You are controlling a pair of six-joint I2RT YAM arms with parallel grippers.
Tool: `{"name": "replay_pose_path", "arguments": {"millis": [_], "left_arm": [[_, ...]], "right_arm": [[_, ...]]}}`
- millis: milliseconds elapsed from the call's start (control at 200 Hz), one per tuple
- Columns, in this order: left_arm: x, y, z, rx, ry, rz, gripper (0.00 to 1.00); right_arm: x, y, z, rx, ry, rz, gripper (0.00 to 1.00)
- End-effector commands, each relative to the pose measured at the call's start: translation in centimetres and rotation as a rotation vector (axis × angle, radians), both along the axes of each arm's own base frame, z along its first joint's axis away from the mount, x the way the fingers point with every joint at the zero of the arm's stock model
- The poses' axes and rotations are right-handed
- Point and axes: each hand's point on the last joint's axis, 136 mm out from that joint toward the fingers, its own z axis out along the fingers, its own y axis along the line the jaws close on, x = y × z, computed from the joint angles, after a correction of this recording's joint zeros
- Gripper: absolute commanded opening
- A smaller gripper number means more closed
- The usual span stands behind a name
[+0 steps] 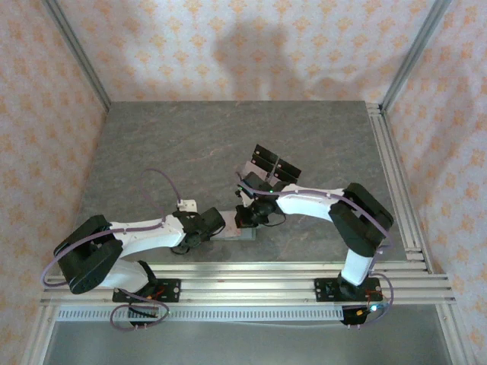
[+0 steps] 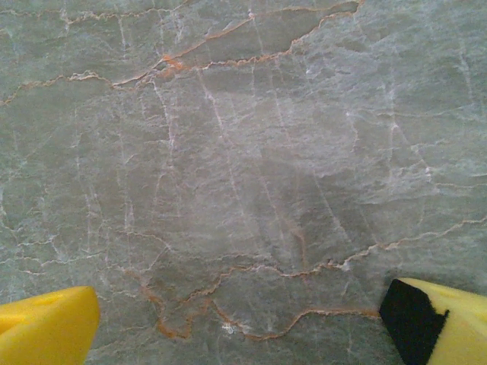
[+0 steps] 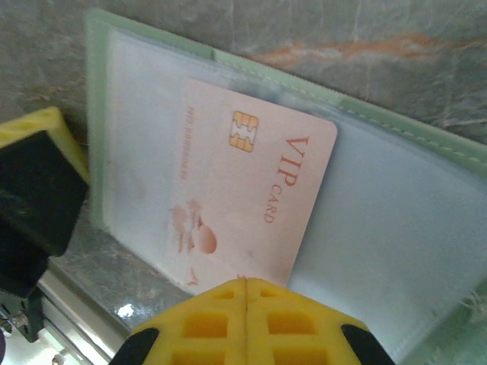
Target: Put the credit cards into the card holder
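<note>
Pale pink VIP card (image 3: pixel 251 198) askew, face up, on the open sage-green card holder (image 3: pixel 396 228)

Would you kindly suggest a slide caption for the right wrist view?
Right gripper shut above a pink VIP card on the open green card holder.

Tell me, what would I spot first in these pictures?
A pink VIP card, its near edge under the shut right gripper, lies on the open green card holder. The left gripper hangs wide open over the marble table.
</note>
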Motion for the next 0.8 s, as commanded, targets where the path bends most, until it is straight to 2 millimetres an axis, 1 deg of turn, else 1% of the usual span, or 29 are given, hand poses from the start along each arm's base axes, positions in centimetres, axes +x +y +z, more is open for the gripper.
{"name": "replay_pose_path", "arguments": {"millis": [0, 255, 465, 796], "left_arm": [[-0.8, -0.1, -1.1, -0.009, 0.026, -0.005, 1.00], [-0.7, -0.2, -1.1, -0.010, 0.023, -0.008, 1.00], [-0.7, -0.3, -1.1, -0.012, 0.022, -0.010, 1.00], [-0.7, -0.5, -1.2, -0.020, 0.020, -0.010, 1.00]], "right_arm": [[0.4, -1.6, 0.4, -0.046, -0.038, -0.021, 0.01], [0.2, -2.2, -1.2, -0.099, -0.009, -0.016, 0.00], [-0.1, -2.0, -2.2, -0.112, 0.017, -0.007, 0.00], [-0.2, -0.4, -2.4, -0.102, 0.031, 0.027, 0.00]]}}
